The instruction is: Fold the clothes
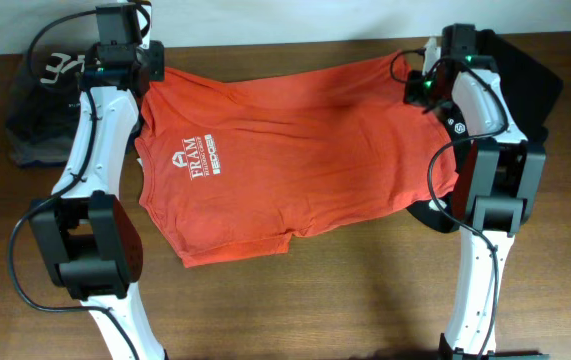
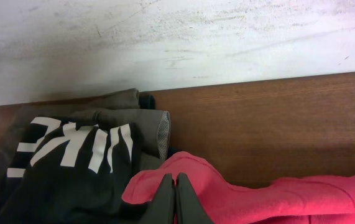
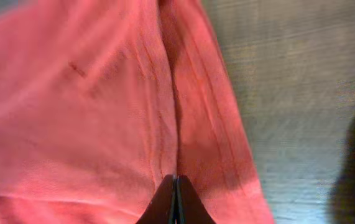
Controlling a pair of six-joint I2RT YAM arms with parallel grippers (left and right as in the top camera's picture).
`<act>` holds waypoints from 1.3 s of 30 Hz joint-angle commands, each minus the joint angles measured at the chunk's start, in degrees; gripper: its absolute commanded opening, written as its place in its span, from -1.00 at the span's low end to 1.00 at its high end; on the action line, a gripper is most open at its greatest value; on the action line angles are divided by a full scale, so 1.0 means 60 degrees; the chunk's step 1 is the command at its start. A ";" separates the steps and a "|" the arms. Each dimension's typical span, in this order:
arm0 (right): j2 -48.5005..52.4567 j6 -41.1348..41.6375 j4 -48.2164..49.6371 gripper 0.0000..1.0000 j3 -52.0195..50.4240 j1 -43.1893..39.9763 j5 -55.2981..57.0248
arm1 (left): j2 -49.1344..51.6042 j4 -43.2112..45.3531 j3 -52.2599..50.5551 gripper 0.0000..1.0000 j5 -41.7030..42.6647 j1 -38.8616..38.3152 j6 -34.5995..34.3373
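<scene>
The clothes, a red-orange T-shirt (image 1: 285,150) with white chest lettering (image 1: 197,165), lie spread flat across the wooden table. My left gripper (image 1: 148,72) is at the shirt's far left corner. In the left wrist view its jaws (image 2: 176,186) are shut, with a raised fold of the shirt (image 2: 289,199) pinched at the tips. My right gripper (image 1: 413,90) is at the far right corner. In the right wrist view it (image 3: 175,183) is shut on a crease of the shirt (image 3: 71,112) near its stitched edge.
A dark garment with large white lettering (image 2: 71,168) lies bunched at the far left (image 1: 45,110), touching the shirt's corner. Another black garment (image 1: 530,80) lies at the far right under the right arm. A white wall (image 2: 165,37) borders the table's far edge. Bare table (image 1: 315,300) shows in front.
</scene>
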 commanded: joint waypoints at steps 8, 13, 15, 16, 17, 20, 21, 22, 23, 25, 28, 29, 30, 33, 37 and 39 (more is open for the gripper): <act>-0.0157 0.0025 -0.1497 -0.93 0.1938 0.0062 0.0645 | 0.0051 0.0055 0.0051 -0.99 0.0066 -0.0004 -0.0120; -0.0175 0.0029 -0.1861 -0.92 0.2022 -0.0095 0.0641 | 0.0047 0.0018 0.0051 -0.99 0.0066 -0.0004 -0.0120; -0.0200 0.0029 -0.2007 -0.92 0.2022 -0.0160 0.0637 | -0.0029 -0.0102 0.0051 -0.99 0.0066 -0.0004 -0.0120; -0.0244 0.0029 -0.2102 -0.92 0.2022 -0.0219 0.0630 | -0.0084 -0.0160 0.0051 -0.99 0.0066 -0.0004 -0.0124; -0.0266 0.0025 -0.2175 -0.92 0.2022 -0.0251 0.0627 | -0.0175 -0.0248 0.0051 -1.00 0.0066 -0.0004 -0.0124; -0.0470 -0.0007 -0.2419 -0.92 0.2022 -0.0415 0.0565 | -0.0565 -0.0630 0.0051 -1.00 0.0069 -0.0004 -0.0124; -0.0634 -0.0018 -0.2594 -0.92 0.2022 -0.0525 0.0528 | -0.0907 -0.1016 0.0051 -0.99 0.0109 -0.0007 -0.0124; -0.0725 -0.0160 -0.2696 -0.92 0.2022 -0.0572 0.0459 | -0.1049 -0.1191 0.0051 -0.99 0.0189 -0.0007 -0.0131; -0.0794 -0.0262 -0.2783 -0.93 0.2022 -0.0608 0.0379 | -0.1242 -0.1446 0.0051 -0.99 0.0386 -0.0007 -0.0127; -0.0922 -0.0266 -0.3002 -0.92 0.2022 -0.0710 0.0346 | -0.1548 -0.1931 0.0051 -0.99 0.0750 -0.0007 -0.0127; -0.1031 -0.0597 -0.3417 -0.92 0.2022 -0.0798 0.0098 | -0.1927 -0.2816 0.0051 -0.99 0.1195 -0.0007 -0.0127; -0.1038 -0.0685 -0.3534 -0.92 0.2022 -0.0805 0.0055 | -0.1985 -0.3144 0.0051 -0.99 0.1286 -0.0004 -0.0127; -0.1038 -0.0758 -0.3690 -0.92 0.2022 -0.0823 0.0025 | -0.2018 -0.3442 0.0051 -0.99 0.1337 -0.0004 -0.0127; -0.1038 -0.0922 -0.4036 -0.93 0.2022 -0.0831 0.0025 | -0.2022 -0.4499 0.0047 -1.00 0.1395 -0.0022 -0.0200; -0.1038 -0.1078 -0.4393 -0.92 0.2018 -0.0838 0.0033 | -0.1967 -0.5708 0.0029 -0.99 0.1446 -0.0025 -0.0302; -0.1038 -0.1188 -0.4586 -0.92 0.2018 -0.0838 0.0029 | -0.1956 -0.6065 -0.0015 -0.99 0.1443 -0.0025 -0.0302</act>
